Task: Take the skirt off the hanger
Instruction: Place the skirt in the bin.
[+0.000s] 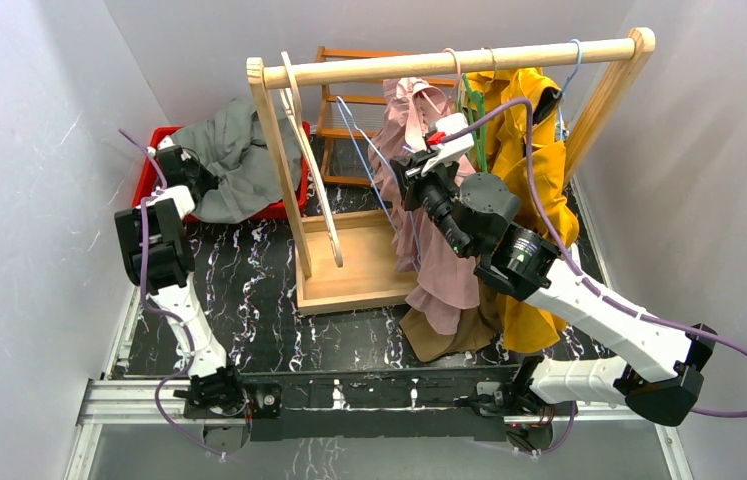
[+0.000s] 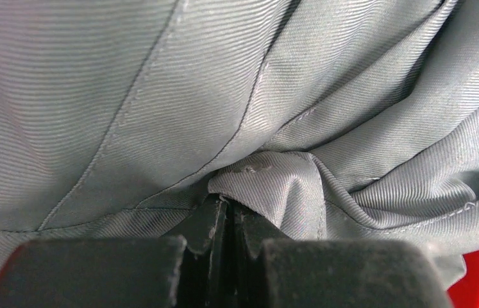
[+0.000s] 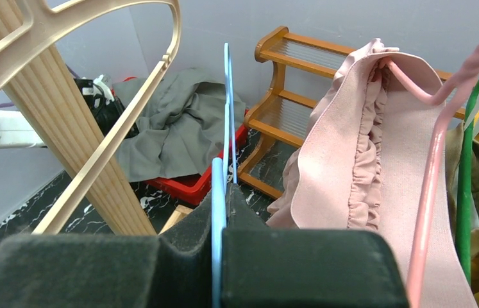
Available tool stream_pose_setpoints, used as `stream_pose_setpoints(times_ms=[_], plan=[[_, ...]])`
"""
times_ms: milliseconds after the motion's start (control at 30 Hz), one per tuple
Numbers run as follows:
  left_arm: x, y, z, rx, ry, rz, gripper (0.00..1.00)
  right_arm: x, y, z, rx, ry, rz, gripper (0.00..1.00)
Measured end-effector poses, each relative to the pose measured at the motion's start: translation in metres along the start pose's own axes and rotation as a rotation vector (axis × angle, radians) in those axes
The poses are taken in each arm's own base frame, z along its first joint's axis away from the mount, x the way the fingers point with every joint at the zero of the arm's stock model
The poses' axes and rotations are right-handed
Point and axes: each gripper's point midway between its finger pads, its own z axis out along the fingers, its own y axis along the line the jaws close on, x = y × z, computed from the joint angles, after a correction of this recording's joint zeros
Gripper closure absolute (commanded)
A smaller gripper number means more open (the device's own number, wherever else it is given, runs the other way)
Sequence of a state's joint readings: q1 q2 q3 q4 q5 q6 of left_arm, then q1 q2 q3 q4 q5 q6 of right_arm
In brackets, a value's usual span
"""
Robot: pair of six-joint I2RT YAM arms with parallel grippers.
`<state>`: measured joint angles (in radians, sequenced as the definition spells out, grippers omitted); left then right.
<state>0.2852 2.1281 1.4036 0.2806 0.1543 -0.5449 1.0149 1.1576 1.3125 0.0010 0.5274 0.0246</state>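
Observation:
The grey skirt (image 1: 239, 160) lies bunched over the red bin (image 1: 149, 165) at the back left. My left gripper (image 1: 194, 175) is at its left edge. In the left wrist view the gripper (image 2: 230, 208) is shut on a fold of the skirt (image 2: 159, 96), which fills the frame. The thin light-blue hanger (image 1: 364, 160) hangs bare under the wooden rail (image 1: 449, 62). My right gripper (image 1: 401, 170) is shut on it; in the right wrist view the blue wire (image 3: 227, 115) runs up from between the closed jaws (image 3: 224, 192). The skirt (image 3: 179, 122) shows beyond it, apart from the hanger.
A bare cream hanger (image 1: 309, 160) hangs left of the blue one. To the right, a pink garment (image 1: 439, 260) hangs on a pink hanger (image 3: 435, 147), beside a green hanger (image 3: 464, 179) and a yellow garment (image 1: 539, 170). A wooden shelf (image 1: 349, 90) stands behind the rack.

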Motion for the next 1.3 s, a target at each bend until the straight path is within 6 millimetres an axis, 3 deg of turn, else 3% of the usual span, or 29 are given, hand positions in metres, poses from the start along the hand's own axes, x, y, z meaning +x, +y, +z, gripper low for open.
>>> stream_pose_setpoints(times_ms=[167,300,400,533,600,767,867,1100,1200,1300], plan=[[-0.013,0.003,0.008,-0.06,0.007,0.08,0.98,0.001,0.0,0.0,0.0,0.002,0.002,1.0],[-0.018,0.005,0.006,-0.096,0.026,0.131,0.79,0.001,0.0,0.0,0.0,0.002,0.002,1.0],[-0.021,0.008,-0.003,-0.125,0.03,0.158,0.58,0.0,0.001,0.0,-0.003,0.002,0.005,1.0],[-0.039,0.003,-0.027,-0.155,0.003,0.199,0.3,-0.001,0.001,-0.002,-0.008,-0.001,0.014,1.0],[-0.056,-0.006,-0.043,-0.151,-0.033,0.219,0.18,-0.002,0.001,-0.003,-0.011,-0.003,0.019,1.0],[-0.092,-0.042,-0.074,-0.066,-0.117,0.258,0.06,-0.005,0.001,-0.005,-0.011,-0.009,0.027,1.0],[-0.104,-0.072,-0.078,0.003,-0.15,0.309,0.02,-0.005,0.0,-0.005,-0.011,-0.011,0.029,1.0],[-0.092,-0.135,-0.072,0.091,-0.179,0.426,0.05,0.0,0.0,-0.005,-0.008,-0.001,0.023,1.0],[-0.091,-0.141,-0.072,0.078,-0.194,0.436,0.11,0.0,0.0,-0.005,-0.006,0.001,0.02,1.0],[-0.098,-0.13,-0.074,0.018,-0.23,0.43,0.19,0.0,-0.001,-0.005,-0.005,0.001,0.019,1.0]])
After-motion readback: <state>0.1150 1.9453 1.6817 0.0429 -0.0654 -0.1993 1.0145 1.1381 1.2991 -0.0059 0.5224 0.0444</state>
